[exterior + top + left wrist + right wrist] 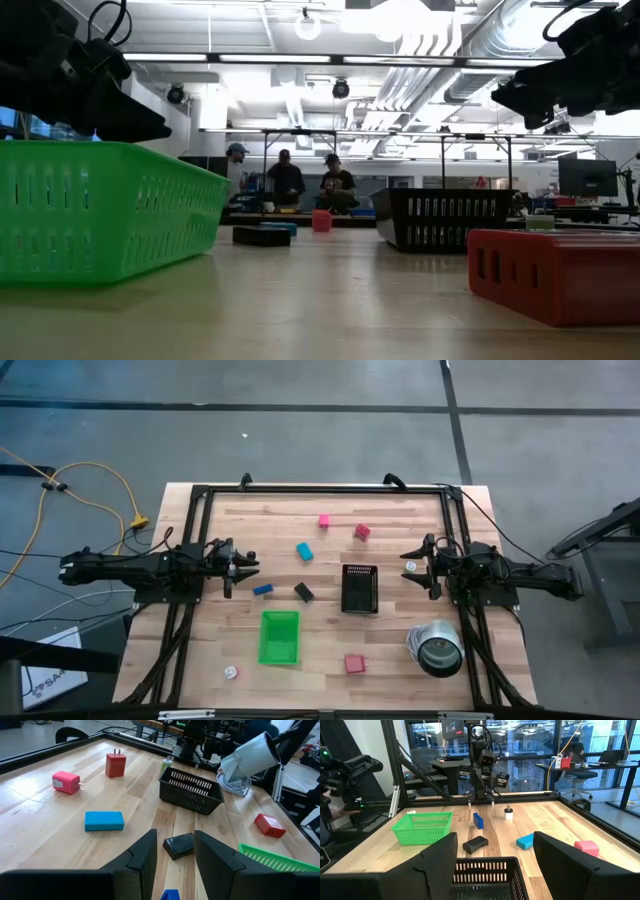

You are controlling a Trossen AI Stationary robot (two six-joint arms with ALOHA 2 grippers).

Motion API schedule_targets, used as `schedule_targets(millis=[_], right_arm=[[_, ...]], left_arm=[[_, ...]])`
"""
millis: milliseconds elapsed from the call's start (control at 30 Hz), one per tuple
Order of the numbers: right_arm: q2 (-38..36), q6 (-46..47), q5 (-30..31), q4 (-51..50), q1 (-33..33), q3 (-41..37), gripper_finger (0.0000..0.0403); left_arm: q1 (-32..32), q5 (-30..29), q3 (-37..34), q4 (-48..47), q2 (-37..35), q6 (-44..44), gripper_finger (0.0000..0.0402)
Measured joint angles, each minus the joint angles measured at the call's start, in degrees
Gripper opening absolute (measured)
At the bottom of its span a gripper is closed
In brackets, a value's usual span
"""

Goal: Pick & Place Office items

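The office items lie scattered on the wooden table: a pink block (324,520), a red block (361,532), a light blue block (304,551), a dark blue block (263,589), a black block (303,592), another red block (354,663) and two small white pieces (231,672) (410,566). My left gripper (243,568) (175,834) hovers at the table's left side, its fingers a narrow gap apart with nothing between them. My right gripper (412,560) (495,837) hovers at the right side, wide open and empty.
A black mesh basket (359,588) stands mid-table and a green tray (279,637) stands near the front. A silver can (436,648) lies on its side at the front right. A dark frame (320,488) borders the table. People sit in the room beyond (285,180).
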Motion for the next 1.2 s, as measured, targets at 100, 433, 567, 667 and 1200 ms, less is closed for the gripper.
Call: schedule_targets(millis=[100, 433, 567, 667, 1200], right_arm=[[0.0, 0.0, 0.0, 0.0, 0.0, 0.0, 0.0248], [0.0, 0.0, 0.0, 0.0, 0.0, 0.0, 0.0248], [0.0, 0.0, 0.0, 0.0, 0.0, 0.0, 0.0248], [0.0, 0.0, 0.0, 0.0, 0.0, 0.0, 0.0248], [0.0, 0.0, 0.0, 0.0, 0.0, 0.0, 0.0248]], left_arm=[[0.0, 0.0, 0.0, 0.0, 0.0, 0.0, 0.0124], [0.0, -0.1, 0.0, 0.3, 0.0, 0.2, 0.0124], [0.0, -0.5, 0.0, 2.1, 0.0, 0.1, 0.0124], [0.1, -1.3, 0.0, 2.2, 0.0, 0.1, 0.0124], [0.1, -1.9, 0.5, 5.8, 0.0, 2.5, 0.0124]])
